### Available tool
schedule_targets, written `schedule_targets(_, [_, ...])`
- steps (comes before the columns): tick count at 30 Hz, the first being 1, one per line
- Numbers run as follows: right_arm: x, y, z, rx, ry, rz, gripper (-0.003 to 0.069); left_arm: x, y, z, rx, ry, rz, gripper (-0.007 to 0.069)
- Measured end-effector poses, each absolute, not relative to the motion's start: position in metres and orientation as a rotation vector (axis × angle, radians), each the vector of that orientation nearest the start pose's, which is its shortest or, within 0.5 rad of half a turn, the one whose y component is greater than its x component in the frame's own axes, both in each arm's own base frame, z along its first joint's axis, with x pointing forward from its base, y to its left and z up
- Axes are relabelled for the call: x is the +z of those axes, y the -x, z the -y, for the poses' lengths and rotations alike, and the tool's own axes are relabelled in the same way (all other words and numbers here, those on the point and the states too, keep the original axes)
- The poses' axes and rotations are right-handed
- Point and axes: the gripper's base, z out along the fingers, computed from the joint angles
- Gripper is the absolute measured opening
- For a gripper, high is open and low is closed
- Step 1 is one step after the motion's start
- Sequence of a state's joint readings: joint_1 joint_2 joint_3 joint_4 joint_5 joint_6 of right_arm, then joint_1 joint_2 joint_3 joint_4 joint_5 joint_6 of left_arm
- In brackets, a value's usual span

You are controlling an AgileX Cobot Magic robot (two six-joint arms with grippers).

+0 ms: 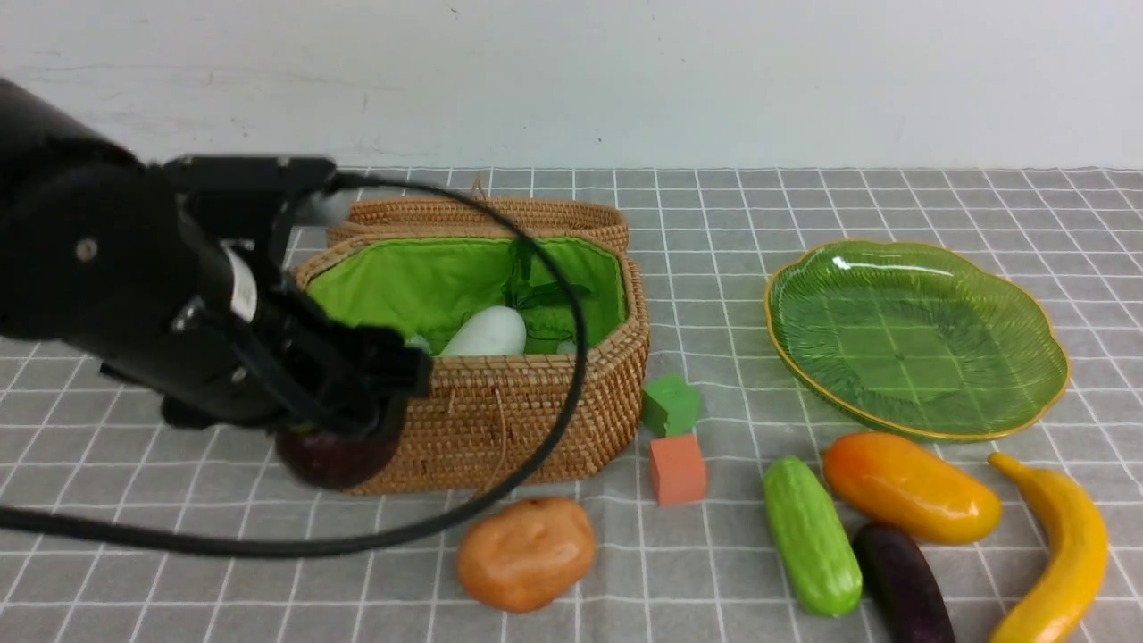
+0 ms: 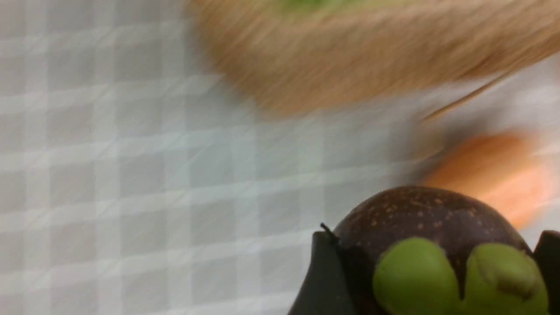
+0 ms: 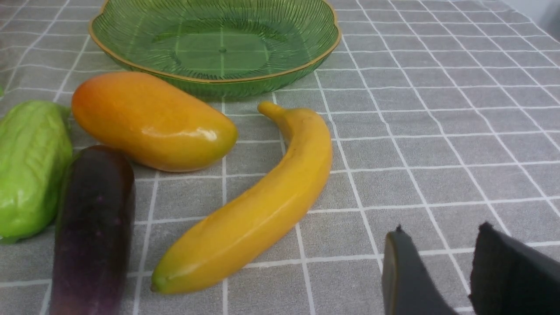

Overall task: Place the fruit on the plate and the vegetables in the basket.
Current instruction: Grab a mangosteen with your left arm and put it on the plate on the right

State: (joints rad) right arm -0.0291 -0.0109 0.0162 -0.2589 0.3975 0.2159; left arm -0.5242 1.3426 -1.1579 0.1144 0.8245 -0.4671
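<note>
My left gripper [image 1: 339, 446] [image 2: 437, 262] is shut on the dark-purple mangosteen [image 1: 335, 460] [image 2: 420, 214], just off the front left corner of the wicker basket [image 1: 500, 420] [image 2: 372, 57]. A white radish [image 1: 487, 335] lies inside the basket. The potato [image 1: 527, 552] [image 2: 490, 175] sits in front of it. The green plate [image 1: 911, 348] [image 3: 214, 43] at the right holds nothing. Before it lie the cucumber [image 1: 811, 536] [image 3: 30, 166], mango [image 1: 911, 489] [image 3: 148, 122], eggplant [image 1: 902, 585] [image 3: 94, 227] and banana [image 1: 1063, 563] [image 3: 262, 205]. My right gripper [image 3: 442, 232] hovers open beside the banana, out of the front view.
A green cube [image 1: 670, 404] and an orange cube [image 1: 677, 468] stand between the basket and the cucumber. The left arm's black cable [image 1: 554, 429] loops across the basket's front. The basket's lid [image 1: 482, 214] lies folded back behind it, with a white wall beyond the checked cloth.
</note>
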Motion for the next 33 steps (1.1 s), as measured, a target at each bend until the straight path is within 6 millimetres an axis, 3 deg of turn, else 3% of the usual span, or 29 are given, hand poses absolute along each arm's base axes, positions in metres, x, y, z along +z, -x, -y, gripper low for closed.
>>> schedule_targets(4, [0.174,-0.051,0.011,-0.129,-0.074,-1.873,0.024,0.366,-0.275,0.158,-0.367,-0.312,-2.36,0.0539])
schedule_targets(7, [0.174,-0.051,0.011,-0.129,-0.074,-1.873,0.024,0.374,-0.306,0.181,-0.374,-0.389,-2.368,0.0539])
schedule_targets(8, [0.174,-0.051,0.011,-0.129,-0.074,-1.873,0.024,0.378,-0.306,0.181,-0.378,-0.393,-2.358,0.0539])
schedule_targets(10, [0.174,-0.051,0.011,-0.129,-0.074,-1.873,0.024,0.38,-0.337,0.211,-0.383,-0.452,-2.366,0.0539])
schedule_targets(14, [0.174,-0.051,0.011,-0.129,-0.074,-1.873,0.024,0.374,-0.369,0.269,-0.425,-0.545,-2.32,0.0539])
schedule_targets(16, [0.174,-0.051,0.011,-0.129,-0.074,-1.873,0.024,0.357,-0.382,0.31,-0.451,-0.604,-2.279,0.0539])
schedule_targets(18, [0.174,-0.051,0.011,-0.129,-0.074,-1.873,0.024,0.355,-0.383,0.326,-0.465,-0.623,-2.244,0.0538])
schedule_targets(21, [0.174,-0.051,0.011,-0.129,-0.074,-1.873,0.024,0.318,-0.392,0.369,-0.507,-0.641,-2.188,0.0538])
schedule_targets(24, [0.174,-0.051,0.011,-0.129,-0.074,-1.873,0.024,0.296,-0.396,0.389,-0.53,-0.637,-2.139,0.0538])
schedule_targets(25, [0.174,-0.051,0.011,-0.129,-0.074,-1.873,0.024,0.277,-0.398,0.402,-0.542,-0.634,-2.118,0.0538])
schedule_targets(32, [0.174,-0.051,0.011,-0.129,-0.074,-1.873,0.024,0.223,-0.408,0.42,-0.563,-0.592,-2.136,0.0538])
schedule_targets(33, [0.174,-0.051,0.011,-0.129,-0.074,-1.873,0.024,0.223,-0.408,0.419,-0.563,-0.59,-2.136,0.0538])
